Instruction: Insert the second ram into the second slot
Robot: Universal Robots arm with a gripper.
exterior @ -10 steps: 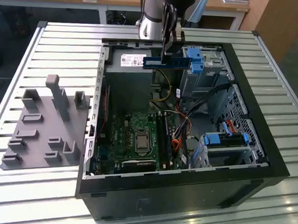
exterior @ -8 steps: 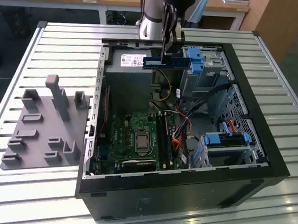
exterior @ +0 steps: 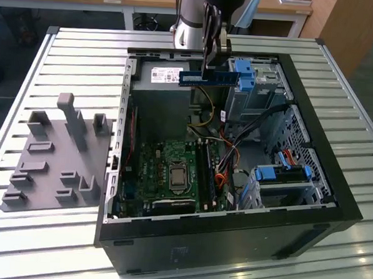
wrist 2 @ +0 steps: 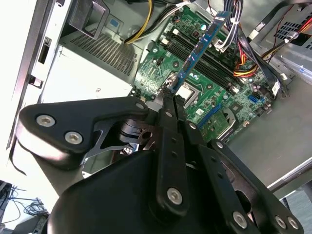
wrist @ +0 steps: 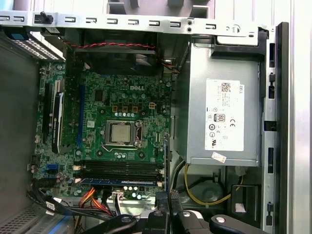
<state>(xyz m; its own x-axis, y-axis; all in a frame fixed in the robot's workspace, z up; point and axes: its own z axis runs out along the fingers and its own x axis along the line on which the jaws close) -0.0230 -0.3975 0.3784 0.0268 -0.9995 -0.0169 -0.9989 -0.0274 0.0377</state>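
Observation:
My gripper [exterior: 208,64] is shut on the second ram [exterior: 206,78], a thin blue circuit-board stick. It hangs level above the back of the open computer case [exterior: 309,183], well above the motherboard [exterior: 172,170]. In the second wrist view the ram [wrist 2: 197,51] juts out from the fingertips [wrist 2: 169,99] over the board. The first wrist view shows the ram [wrist: 166,163] edge-on, just off the end of the dark memory slots [wrist: 119,168]. A blue stick [wrist: 119,181] sits in the row beside those slots. I cannot tell which slot is the second slot.
The grey power supply [wrist: 222,117] lies under the gripper, beside the board. The processor socket [wrist: 119,132] sits mid-board. Light-blue drive brackets [exterior: 246,74] [exterior: 285,173] and cables [exterior: 227,148] crowd the exterior view's right. A grey fixture plate [exterior: 57,151] lies outside the case.

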